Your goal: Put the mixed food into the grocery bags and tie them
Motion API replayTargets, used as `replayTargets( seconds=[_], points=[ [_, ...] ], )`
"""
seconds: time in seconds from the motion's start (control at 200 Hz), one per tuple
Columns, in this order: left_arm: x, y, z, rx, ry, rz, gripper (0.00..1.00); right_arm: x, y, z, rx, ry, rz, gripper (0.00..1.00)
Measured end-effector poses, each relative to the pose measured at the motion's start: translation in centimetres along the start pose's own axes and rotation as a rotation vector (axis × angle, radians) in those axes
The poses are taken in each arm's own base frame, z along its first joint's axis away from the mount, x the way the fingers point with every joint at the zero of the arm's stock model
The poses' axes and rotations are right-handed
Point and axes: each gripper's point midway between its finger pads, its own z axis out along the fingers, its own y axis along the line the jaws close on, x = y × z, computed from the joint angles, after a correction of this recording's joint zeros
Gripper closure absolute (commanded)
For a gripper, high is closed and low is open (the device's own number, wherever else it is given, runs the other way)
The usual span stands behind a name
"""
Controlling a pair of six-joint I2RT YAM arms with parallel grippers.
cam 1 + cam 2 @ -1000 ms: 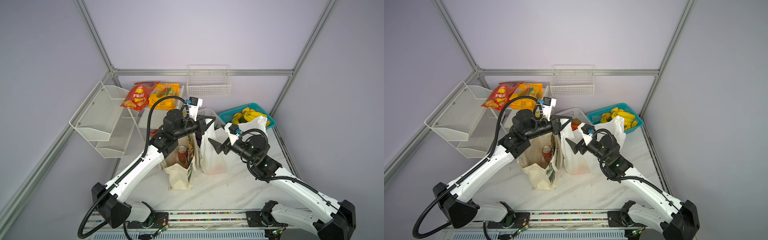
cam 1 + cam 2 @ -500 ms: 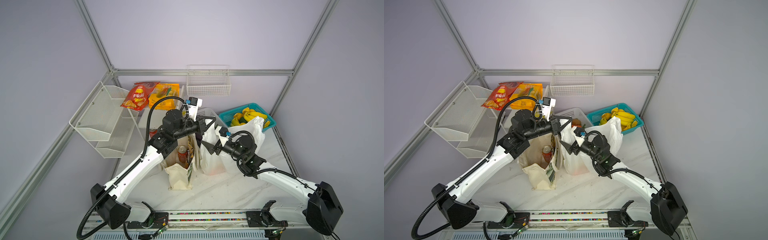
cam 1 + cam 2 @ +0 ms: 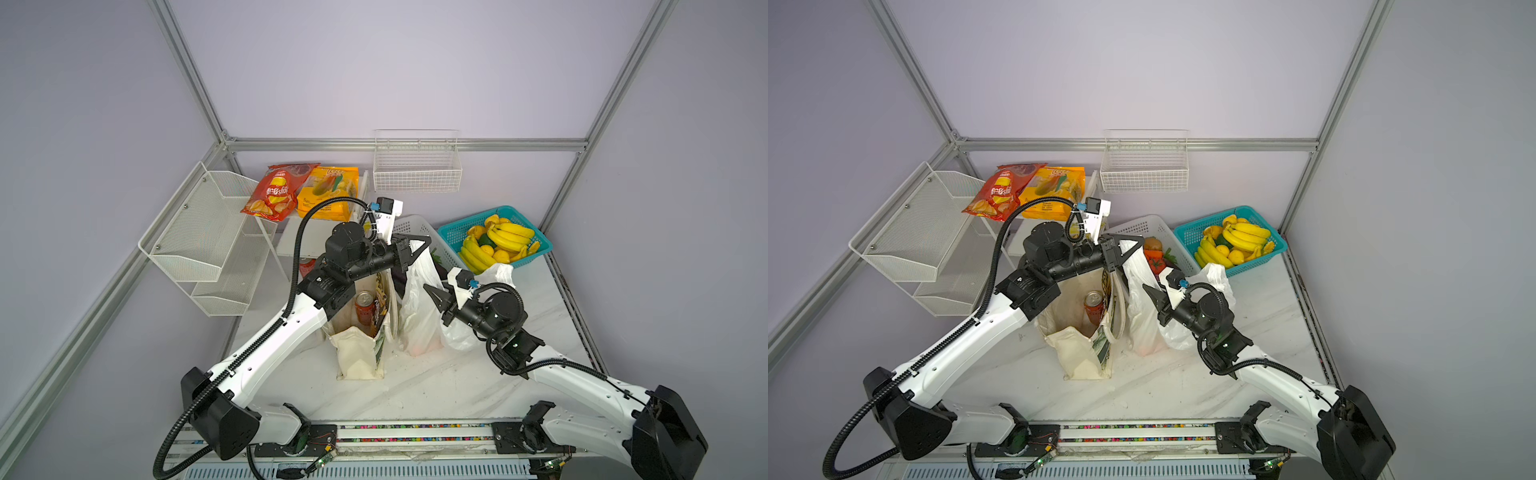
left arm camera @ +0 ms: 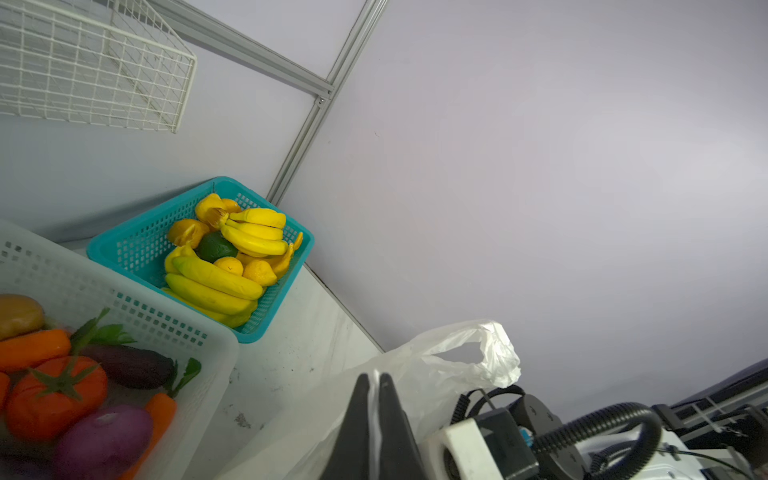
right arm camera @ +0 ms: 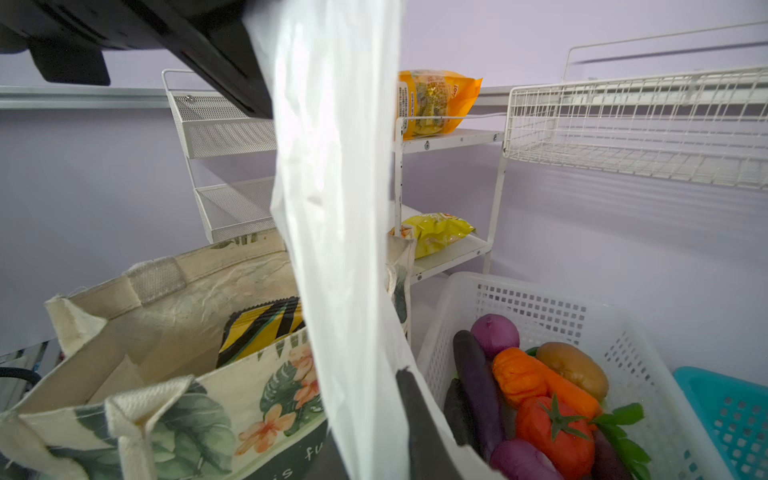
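Right claw [image 3: 429,289], wide open a second ago, now clenches the plastic carrier bag [image 3: 415,316] that the left claw [image 4: 374,379] pinches by its handle, readying tying.

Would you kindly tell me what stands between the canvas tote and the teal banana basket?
The white plastic bag stands there, close beside the canvas tote, with the right hand at it; both top views show this.

A teal plastic lattice basket [image 4: 124,245] holds yellow bananas [image 4: 212,286]. A white plastic lattice basket [image 4: 62,274] of vegetables sits just beside it. Nearer the camera than the teal basket, the left gripper [image 4: 374,378] pinches a thin white translucent plastic carrier bag [image 4: 415,374], its jaws almost together.
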Motion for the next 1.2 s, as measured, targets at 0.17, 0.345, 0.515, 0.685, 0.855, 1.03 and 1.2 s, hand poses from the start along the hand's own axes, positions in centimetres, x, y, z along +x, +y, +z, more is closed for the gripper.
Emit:
replayTargets(
  seconds=[0.17,0.345,0.515,0.685,0.855,1.03,1.2],
  points=[
    [0.0,0.0,-0.5,-0.011,-0.002,0.114,0.48,1.3,0.2,-0.1,-0.012,0.053,0.028,0.88],
    [0.9,0.6,-0.6,-0.038,0.032,0.173,0.48,1.7,0.2,-0.1,-0.012,0.071,0.035,0.87],
    [3.0,1.2,-0.2,-0.075,0.105,0.211,0.98,1.7,-0.2,0.3,0.013,0.105,0.051,0.32],
    [4.4,1.2,0.2,-0.082,0.144,0.187,1.00,-0.4,0.9,0.0,0.057,0.066,0.050,0.16],
    [4.2,0.9,0.3,-0.080,0.132,0.147,1.00,-3.5,2.0,0.9,0.115,-0.006,0.029,0.15],
    [4.0,0.8,0.2,-0.082,0.123,0.073,1.00,-2.7,1.2,3.2,0.257,-0.038,0.028,0.34],
    [3.9,0.6,0.1,-0.087,0.116,-0.024,1.00,2.4,-0.8,4.2,0.452,0.003,0.064,0.53]
  ],
)
